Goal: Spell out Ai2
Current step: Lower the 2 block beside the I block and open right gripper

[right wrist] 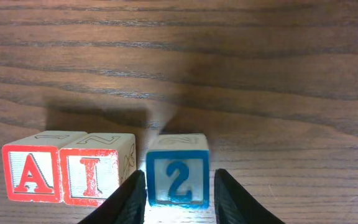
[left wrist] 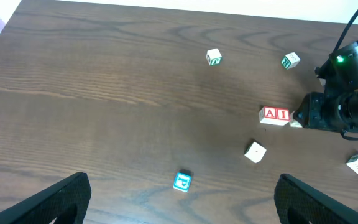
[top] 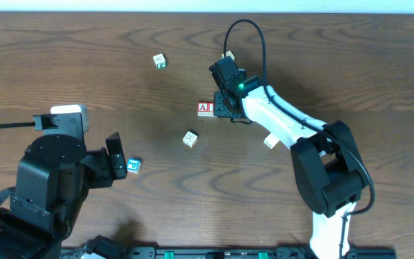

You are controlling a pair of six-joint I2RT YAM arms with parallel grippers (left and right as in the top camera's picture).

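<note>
The right claw (right wrist: 179, 175) straddles the 2 block (right wrist: 178, 167) at the lower centre of its wrist view. I cannot tell if it pinches. The block sits just right of the I block (right wrist: 98, 168), a sliver apart, with the A block (right wrist: 33, 171) touching beyond. The left claw (left wrist: 185, 186) gapes empty, well away; besides these three, five loose blocks (top: 190, 139) dot the bench (top: 85, 43).

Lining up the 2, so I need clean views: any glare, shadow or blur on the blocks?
Right wrist: sharp, bright glow at the base of the 2, soft shadows behind A and I. Overhead: the right gripper hides the 2. Left wrist: A and I small yet readable.
</note>
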